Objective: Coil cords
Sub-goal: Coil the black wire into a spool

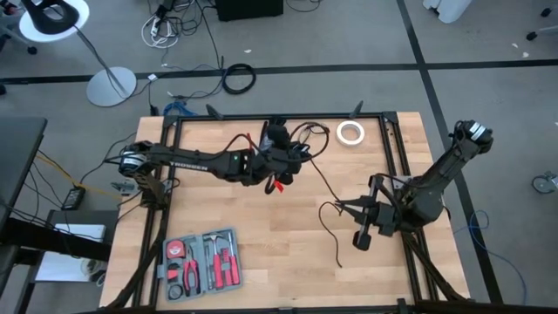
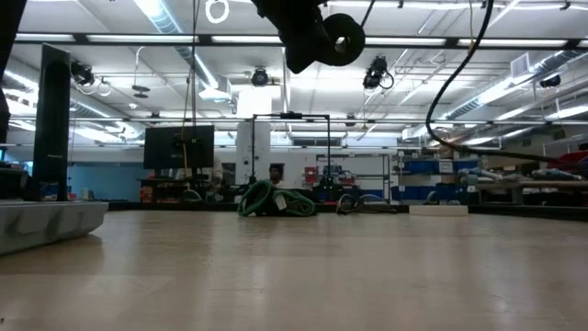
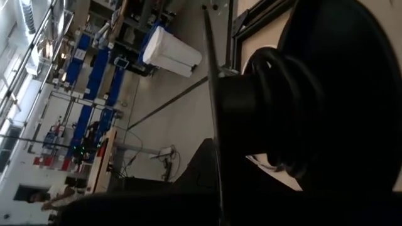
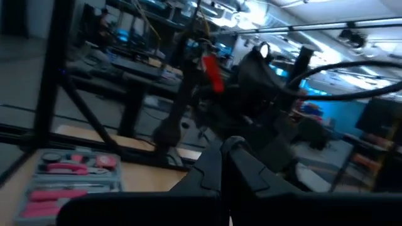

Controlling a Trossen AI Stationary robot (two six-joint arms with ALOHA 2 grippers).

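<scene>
Two grippers, both pinching one cord [image 1: 324, 185]. My left gripper [image 1: 281, 164] clamps coiled bundle aloft at rear; slack runs from it toward my right gripper [image 1: 342, 208], pressed shut on strand; tail [image 1: 331, 237] trails beyond right jaws.

tape roll [image 1: 350, 132] at table's [image 1: 261, 262] far edge, tool case [image 1: 200, 262] near-left, cord [image 1: 327, 187] seemingly between arms

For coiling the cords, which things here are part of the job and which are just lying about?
Part of the job:
- black cord, strung across the table between the two arms
- left claw, shut, over the table's far middle
- right claw, shut on the black cord

Lying about:
- white tape roll
- open tool kit
- black cable ring on the floor
</scene>
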